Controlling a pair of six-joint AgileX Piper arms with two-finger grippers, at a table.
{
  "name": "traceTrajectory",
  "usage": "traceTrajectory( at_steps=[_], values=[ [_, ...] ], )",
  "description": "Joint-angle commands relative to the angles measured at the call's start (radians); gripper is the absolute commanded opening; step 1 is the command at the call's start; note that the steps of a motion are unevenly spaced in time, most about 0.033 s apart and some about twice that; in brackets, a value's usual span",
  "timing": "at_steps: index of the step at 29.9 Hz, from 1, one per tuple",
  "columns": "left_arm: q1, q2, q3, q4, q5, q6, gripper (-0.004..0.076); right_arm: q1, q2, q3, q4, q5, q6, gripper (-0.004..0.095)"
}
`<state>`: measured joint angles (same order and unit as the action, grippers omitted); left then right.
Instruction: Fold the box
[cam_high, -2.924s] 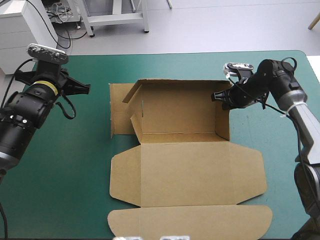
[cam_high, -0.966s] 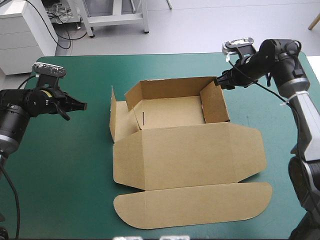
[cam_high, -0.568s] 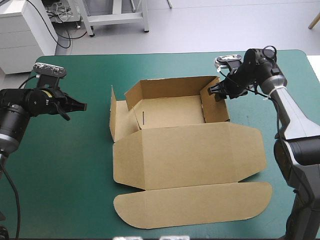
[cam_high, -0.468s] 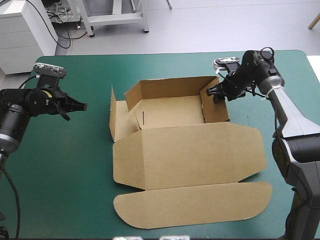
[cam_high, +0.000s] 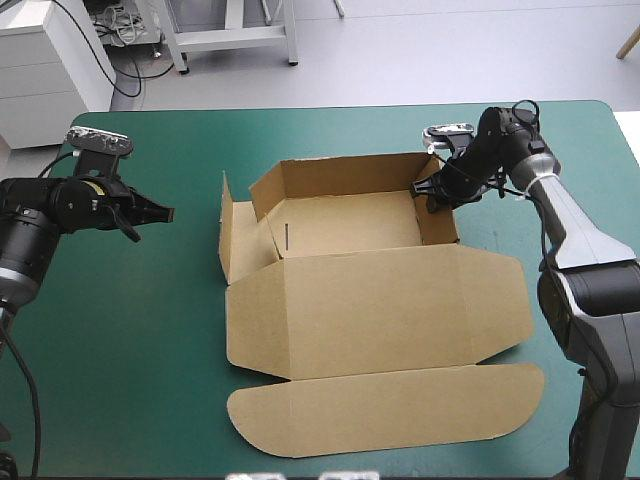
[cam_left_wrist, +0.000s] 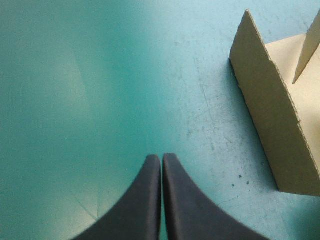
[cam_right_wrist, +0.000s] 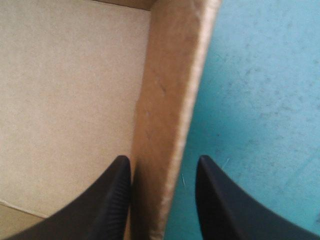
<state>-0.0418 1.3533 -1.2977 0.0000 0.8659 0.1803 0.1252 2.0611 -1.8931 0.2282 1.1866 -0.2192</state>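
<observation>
Box (cam_high: 365, 290): brown, mid-table on the teal-green cover (cam_high: 130, 330); partly raised.
Tray (cam_high: 345, 222): at the box's 12 o'clock end, walls up; only its bare floor showed, with 1 finger of the right gripper (cam_high: 432, 195) inside.
Lid (cam_high: 380, 330): flat, toward 6 o'clock.
Flap (cam_high: 228, 235): stood upright at the tray's 9 o'clock side.
Right gripper fingers: stood apart astride the tray's 3 o'clock wall (cam_high: 438, 222), 1 inside, 1 outside. The inner finger lay against the board; a strip of cover showed between the wall and the outer finger.
Left gripper (cam_high: 165, 212): at 9 o'clock of the box, well apart from it, over bare cover; fingers pressed together, holding nothing.
Hard to make out: in the high view the right fingertips merged with the wall's dark edge.
Cut off: the left wrist view caught only the 9 o'clock flap and a sliver of board behind it.
View difference: only the right wrist view showed the straddle; only the high view showed the lid.
</observation>
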Motion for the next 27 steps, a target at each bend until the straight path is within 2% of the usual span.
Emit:
traceTrajectory(
  at_steps=[1,3,4,12,20,25,27],
  values=[
    [0.001,-0.029,-0.028,-0.012,-0.049,-0.004,-0.0008,-0.002,-0.05,-0.032,0.024,-0.017,-0.002,0.012],
    [0.001,-0.029,-0.028,-0.014,-0.049,-0.004,-0.0008,-0.002,-0.049,-0.032,0.042,-0.017,-0.002,-0.0003],
    [0.001,-0.029,-0.028,-0.016,-0.049,-0.004,-0.0008,-0.002,-0.049,-0.032,0.044,-0.017,-0.002,-0.0016],
    [0.001,-0.029,-0.028,-0.018,-0.035,-0.004,-0.0008,-0.019,-0.075,-0.032,0.083,-0.017,0.006,-0.0021],
    [0.001,-0.027,-0.028,-0.021,-0.028,-0.004,0.0004,-0.126,-0.218,-0.032,0.095,-0.016,-0.004,-0.0021],
    [0.001,-0.027,-0.028,-0.077,-0.028,-0.011,0.0111,-0.193,-0.315,-0.03,0.104,-0.016,-0.004,-0.0021],
    [0.001,-0.027,-0.028,-0.124,-0.028,-0.007,0.0197,-0.218,-0.352,-0.012,0.15,-0.016,-0.027,-0.0022]
  ],
)
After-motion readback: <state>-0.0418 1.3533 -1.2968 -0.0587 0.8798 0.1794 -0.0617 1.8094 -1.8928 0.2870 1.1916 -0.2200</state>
